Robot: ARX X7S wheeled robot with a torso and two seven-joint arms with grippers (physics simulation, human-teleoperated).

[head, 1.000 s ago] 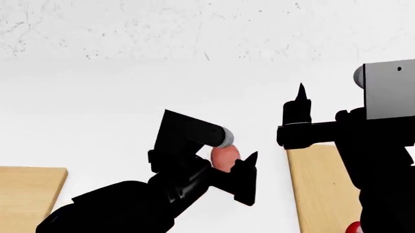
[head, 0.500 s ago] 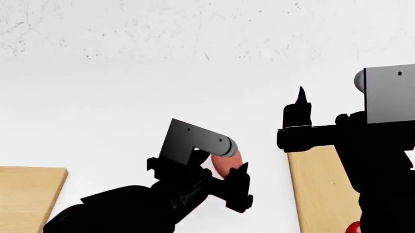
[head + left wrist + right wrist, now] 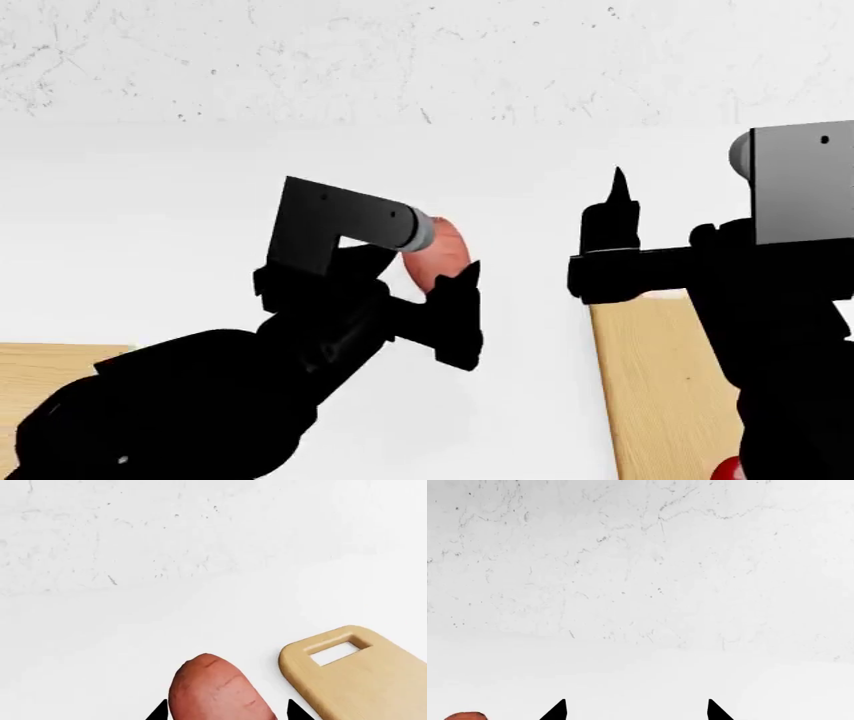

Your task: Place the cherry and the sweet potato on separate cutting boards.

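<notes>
Counts: one sweet potato [image 3: 438, 248], two cutting boards, one cherry [image 3: 729, 469], two grippers.

Left gripper [image 3: 430, 272] is clamped on the sweet potato, holding it lifted above the white counter [image 3: 174, 200], between the two boards. Left wrist view shows the matte reddish tuber [image 3: 217, 690] filling the gap between the black fingertips [image 3: 159, 711].

Rounded-corner cutting board [image 3: 353, 677] with a slot handle lies just beside the held tuber in the left wrist view; in the head view it is the board [image 3: 661, 380] at right, partly hidden under the right arm. Second board [image 3: 47, 375] lies at the lower left, mostly hidden behind the left arm.

Cherry: only a red sliver visible at the bottom edge, on the right board, beside the right arm.

Right gripper [image 3: 637, 711] is spread apart with nothing between its tips, over bare counter. A speckled white wall [image 3: 400, 55] stands behind.
</notes>
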